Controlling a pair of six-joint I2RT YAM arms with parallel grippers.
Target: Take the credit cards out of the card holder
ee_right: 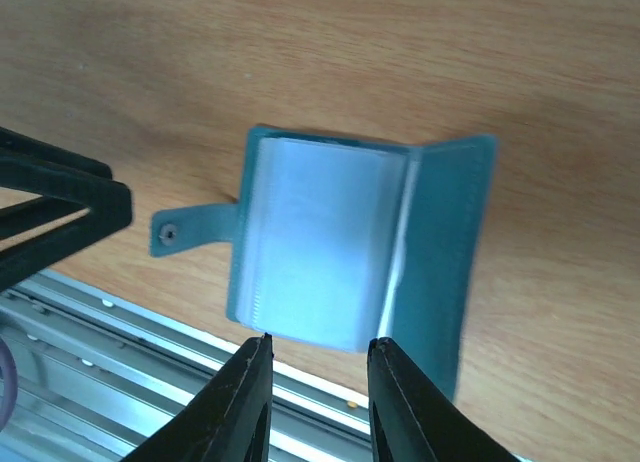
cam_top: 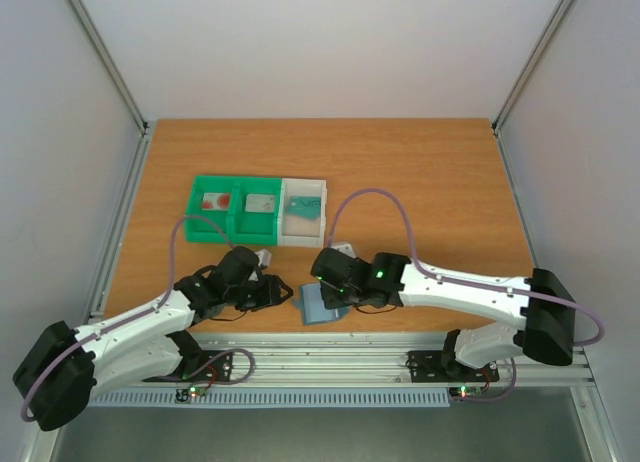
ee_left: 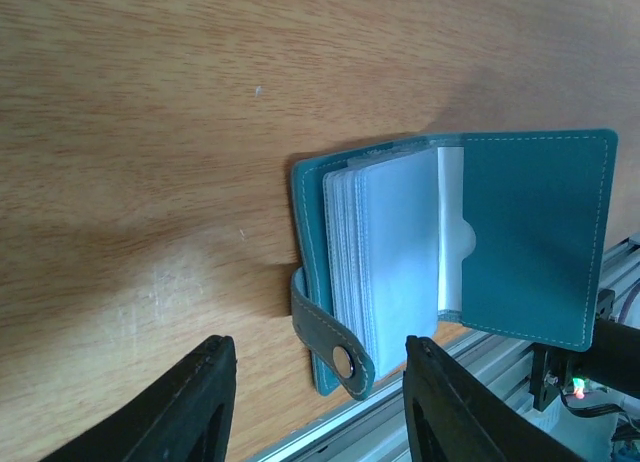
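Left gripper [ee_left: 318,367] and right gripper [ee_right: 320,347] both hang part-open and empty beside the card holder [ee_right: 320,242], which lies spread open at the table's [cam_top: 400,162] near edge. A careless pinch at its sleeves could shove it onto the rail [cam_top: 330,357]. Beyond, credit cards [cam_top: 213,200] lie in the green tray [cam_top: 215,179].

Wide open table [cam_top: 440,172] on the right of the frame and all along the top, nothing to dodge there. Upper middle, the green tray [cam_top: 213,182] and white tray [cam_top: 305,182] sit touching, a low wall across that stretch. There's a free strip of wood left of them. Lower middle is crowded. The holder [cam_top: 322,310] lies open right at the near edge. The left gripper [cam_top: 283,294] is just beside it, the right gripper [cam_top: 325,290] over its top, barely a gap between them. The rail [cam_top: 330,354] runs right under the holder, blocking that side. Cables [cam_top: 375,192] loop high over both arms.
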